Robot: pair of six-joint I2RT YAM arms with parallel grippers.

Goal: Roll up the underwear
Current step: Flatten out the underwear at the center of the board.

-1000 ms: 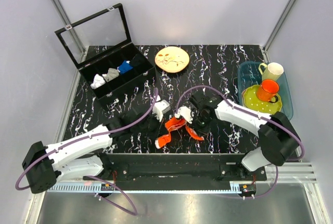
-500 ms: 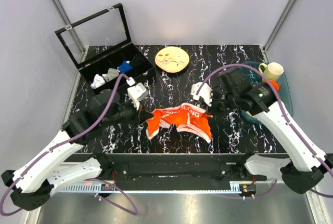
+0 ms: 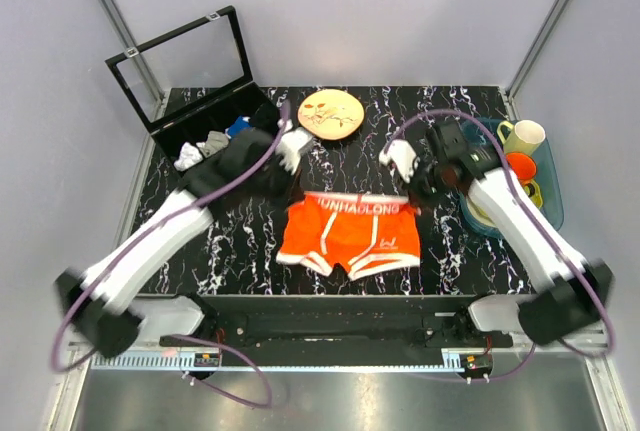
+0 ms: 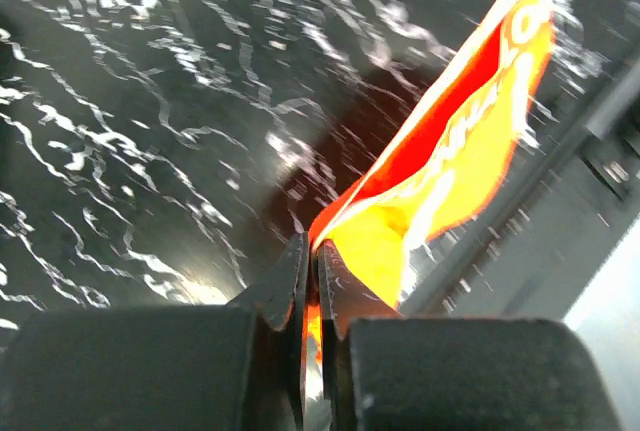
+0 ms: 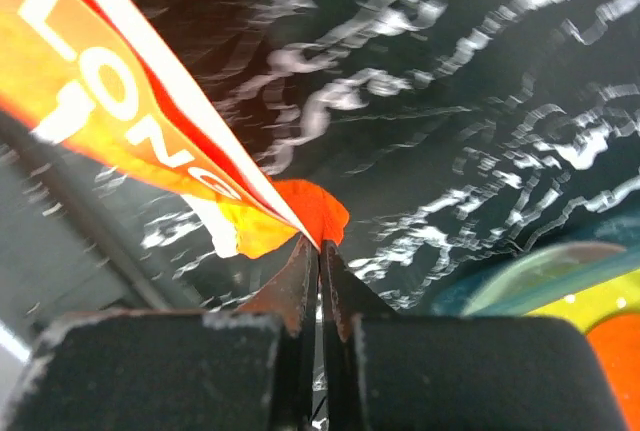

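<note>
The orange underwear [image 3: 350, 233] hangs spread out over the middle of the black marbled table, its white-lettered band stretched taut between my two grippers. My left gripper [image 3: 299, 194] is shut on the band's left corner; in the left wrist view the orange underwear [image 4: 450, 161] runs from the left gripper [image 4: 313, 249] up to the right. My right gripper [image 3: 412, 196] is shut on the band's right corner. In the right wrist view the underwear [image 5: 130, 141] stretches up and left from the right gripper [image 5: 318, 248]. The two legs point toward the near edge.
An open black box [image 3: 165, 141] with small rolled garments stands at the back left. A round patterned plate [image 3: 331, 114] lies at the back middle. At the right, a teal tray [image 3: 474, 141] holds an orange cup [image 3: 518, 167], a yellow mug [image 3: 524, 135] and a green plate.
Both grippers have lifted the crumpled underwear from the near middle, moved away from the arm bases and pulled apart. The garment now hangs spread flat with its band taut.
</note>
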